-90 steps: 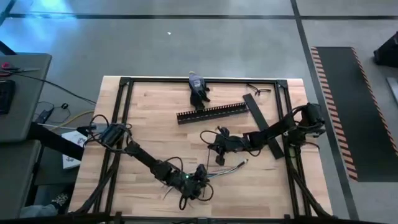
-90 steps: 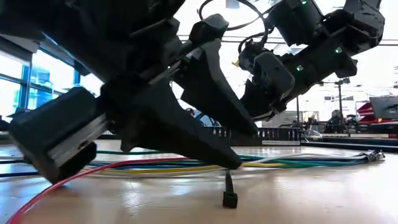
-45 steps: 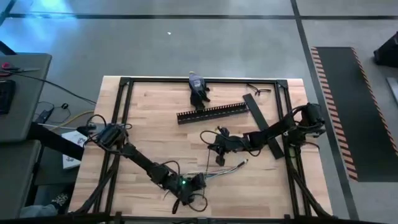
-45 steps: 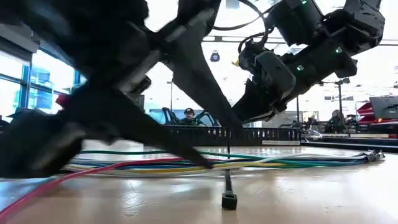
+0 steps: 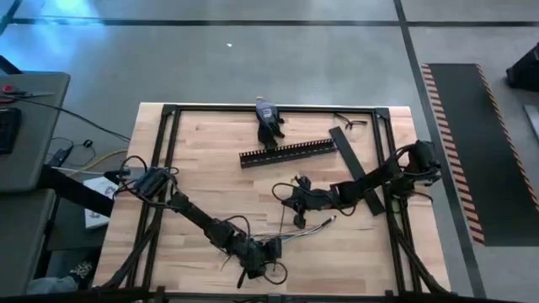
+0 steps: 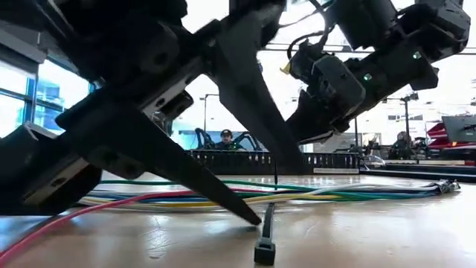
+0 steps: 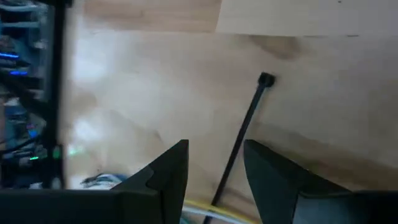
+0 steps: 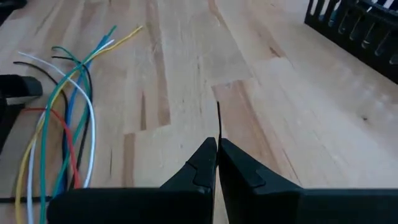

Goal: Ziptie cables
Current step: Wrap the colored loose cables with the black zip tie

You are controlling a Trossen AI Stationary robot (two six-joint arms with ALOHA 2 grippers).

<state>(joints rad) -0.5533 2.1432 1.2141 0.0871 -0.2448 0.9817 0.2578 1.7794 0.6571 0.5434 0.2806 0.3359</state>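
Observation:
The cables (image 5: 316,225), thin coloured and pale wires, lie loose on the wooden table and also show in the right wrist view (image 8: 62,124) and the low view (image 6: 335,195). A black ziptie (image 6: 266,223) slants up from its head (image 6: 264,250), which rests on the table in front of them. My right gripper (image 8: 216,144) is shut on the ziptie's thin end, above the cables (image 5: 296,212). My left gripper (image 7: 214,152) is open near the table's near edge (image 5: 269,248). Its fingers stand on either side of the ziptie's strip (image 7: 239,140), and no touch shows. My right gripper pinches the ziptie's thin tail (image 8: 217,124) between its two shut fingertips. The fingers slant down from the table's far right. The strip runs down from the fingers and the head lies on the table.
A black comb-edged duct (image 5: 290,151) and a flat black lid strip (image 5: 354,168) lie toward the far right. A dark object (image 5: 268,118) sits at the far edge. A black frame (image 5: 168,168) runs around the tabletop. Bare wood lies left of the cables.
My left gripper has shifted toward the table's near edge and turned, and its fingers now straddle the ziptie's strip. The ziptie's head has slid a little toward the near edge, so the strip slants more. Its tail stays in my right gripper.

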